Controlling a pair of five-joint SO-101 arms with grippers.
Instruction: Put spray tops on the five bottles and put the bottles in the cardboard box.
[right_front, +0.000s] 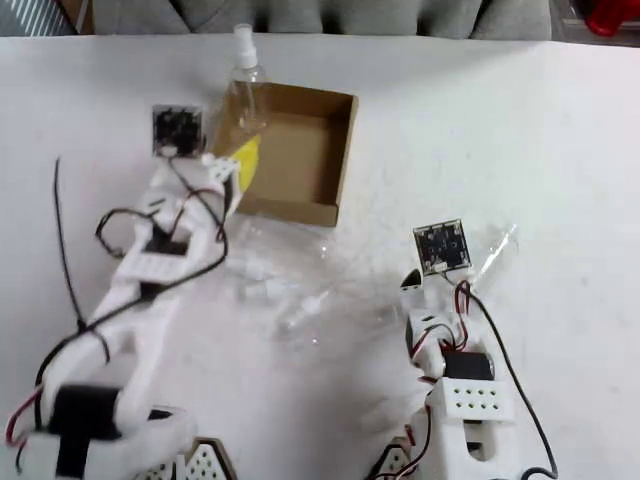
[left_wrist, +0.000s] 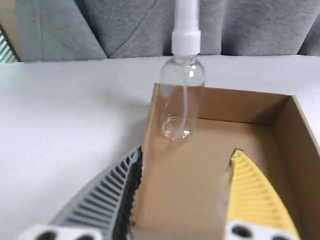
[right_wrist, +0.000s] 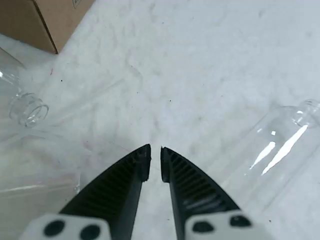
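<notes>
A clear bottle with a white spray top (left_wrist: 182, 90) stands upright in the far left corner of the cardboard box (right_front: 300, 150); the high view shows this bottle (right_front: 243, 85) too. My left gripper (left_wrist: 186, 152) is open at the box's near left wall, its yellow finger (left_wrist: 250, 190) inside the box and its grey finger (left_wrist: 115, 195) at the wall; it holds nothing. The right gripper (right_wrist: 154, 152) is shut on nothing, low over the table. A topless clear bottle (right_wrist: 30, 107) and another clear bottle (right_wrist: 285, 145) lie either side of it.
Several clear bottles lie on the white table in front of the box (right_front: 265, 270), with one more to the right (right_front: 495, 250). A corner of the box (right_wrist: 45, 20) shows in the right wrist view. Cables trail from both arms.
</notes>
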